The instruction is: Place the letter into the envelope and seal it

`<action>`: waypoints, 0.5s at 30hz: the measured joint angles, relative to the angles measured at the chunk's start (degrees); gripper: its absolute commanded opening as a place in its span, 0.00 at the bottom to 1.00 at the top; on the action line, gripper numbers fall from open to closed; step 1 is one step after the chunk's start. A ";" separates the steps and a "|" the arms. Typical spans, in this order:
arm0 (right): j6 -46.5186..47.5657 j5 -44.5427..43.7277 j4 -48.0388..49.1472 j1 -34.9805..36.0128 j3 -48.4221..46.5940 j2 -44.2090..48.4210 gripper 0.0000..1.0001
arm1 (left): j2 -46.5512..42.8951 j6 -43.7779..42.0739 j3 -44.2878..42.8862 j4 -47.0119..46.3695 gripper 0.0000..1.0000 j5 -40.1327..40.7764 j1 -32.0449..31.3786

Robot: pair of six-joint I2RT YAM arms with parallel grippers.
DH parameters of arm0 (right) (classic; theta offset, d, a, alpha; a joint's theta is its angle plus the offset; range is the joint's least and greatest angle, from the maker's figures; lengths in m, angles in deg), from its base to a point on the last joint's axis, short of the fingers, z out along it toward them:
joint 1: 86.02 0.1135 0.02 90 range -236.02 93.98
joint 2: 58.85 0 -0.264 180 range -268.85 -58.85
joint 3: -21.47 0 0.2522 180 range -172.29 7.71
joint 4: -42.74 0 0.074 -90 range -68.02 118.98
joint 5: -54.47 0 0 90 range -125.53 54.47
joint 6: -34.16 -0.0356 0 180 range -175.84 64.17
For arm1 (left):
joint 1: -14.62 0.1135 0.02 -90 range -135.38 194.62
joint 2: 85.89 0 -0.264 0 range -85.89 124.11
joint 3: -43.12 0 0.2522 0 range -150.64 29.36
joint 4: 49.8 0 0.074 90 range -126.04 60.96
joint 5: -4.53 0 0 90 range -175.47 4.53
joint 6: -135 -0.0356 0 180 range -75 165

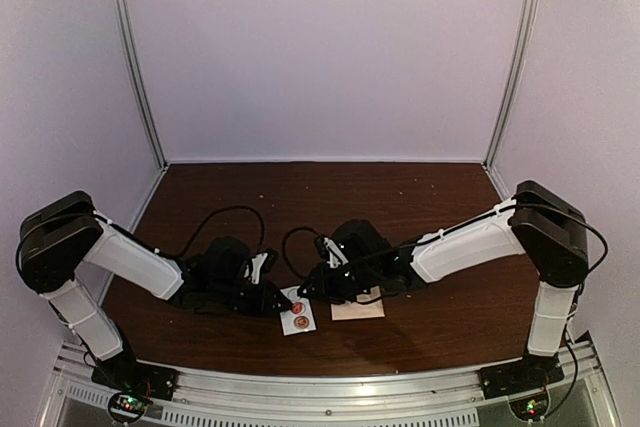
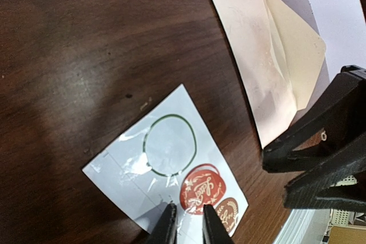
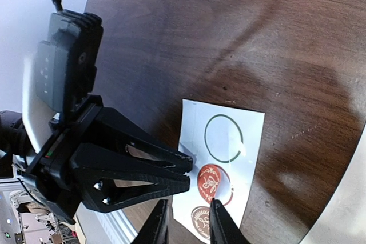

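The pale cream envelope (image 2: 269, 67) lies flat on the table with its pointed flap open; it also shows in the top view (image 1: 358, 309). No separate letter shows. A white sticker sheet (image 2: 137, 170) holds a red seal sticker (image 2: 197, 190), a brown one and an empty green ring. My left gripper (image 2: 187, 224) is shut, its tips pressing on the sheet beside the red sticker. My right gripper (image 3: 186, 221) is narrowly open over the sheet (image 3: 229, 141). Its fingertips (image 3: 214, 205) hover clear of the red sticker (image 3: 209, 180), which sits shifted off its red outline.
Both grippers crowd together at the table's near middle (image 1: 300, 292), tips almost touching. The metal rail of the table's front edge (image 1: 330, 387) runs just in front of them. White walls enclose the dark wooden table (image 1: 330, 197).
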 measured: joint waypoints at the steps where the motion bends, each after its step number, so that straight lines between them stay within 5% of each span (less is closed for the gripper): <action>1: 0.04 0.02 -0.24 0.00 -0.09 -0.35 0.22 | 0.00 0.02 0.00 0.00 0.17 0.02 0.00; 15: 0.20 1.05 -1.49 0.24 -2.08 -4.61 0.21 | 0.00 0.00 0.00 -0.02 0.17 0.00 0.00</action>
